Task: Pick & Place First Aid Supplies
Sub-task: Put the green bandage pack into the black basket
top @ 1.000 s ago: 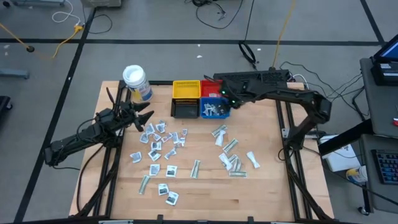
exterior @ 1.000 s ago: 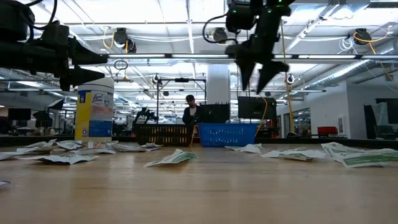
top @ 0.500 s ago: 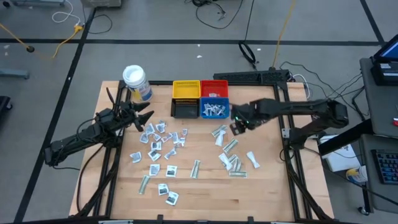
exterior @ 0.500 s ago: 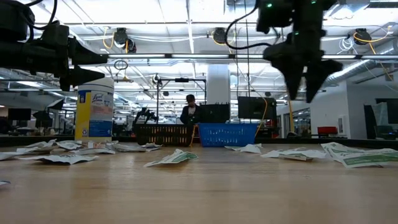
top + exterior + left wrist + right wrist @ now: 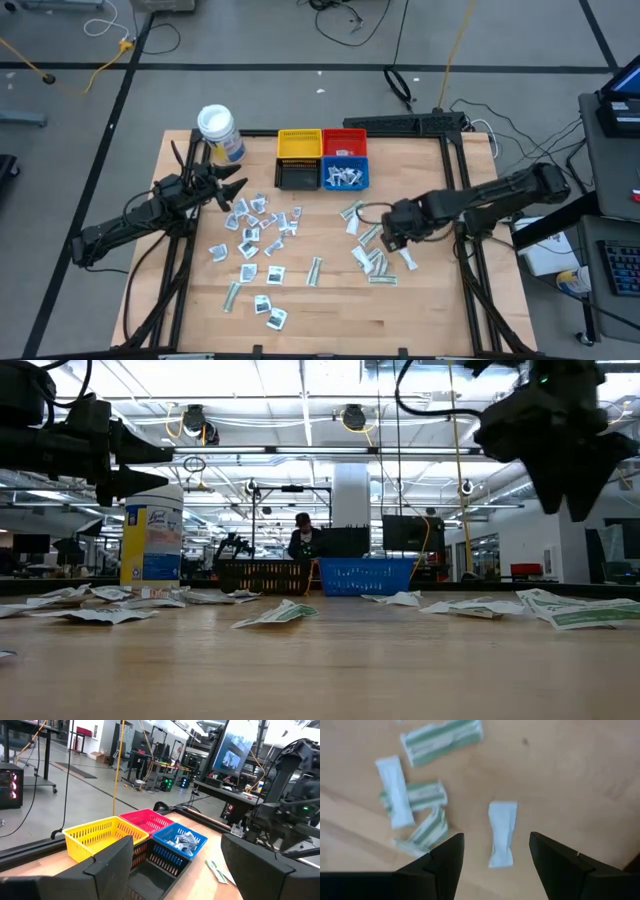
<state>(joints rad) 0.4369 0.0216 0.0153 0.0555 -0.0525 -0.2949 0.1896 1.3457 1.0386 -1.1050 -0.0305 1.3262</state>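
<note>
Now packet (image 5: pixel 501 834) below (open) fingers (image 5: pixel 440 862)

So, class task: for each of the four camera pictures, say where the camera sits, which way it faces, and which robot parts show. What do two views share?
High view: overhead, straight down; table, both arms, open left gripper, right gripper.
Low view: tabletop height, facing the room; both grippers overhead.
Left wrist view: on left arm, facing the bins; own fingers.
Right wrist view: on right arm, looking down; open fingers above a white packet.
Shared: blue bin in high, low, left wrist views.
</note>
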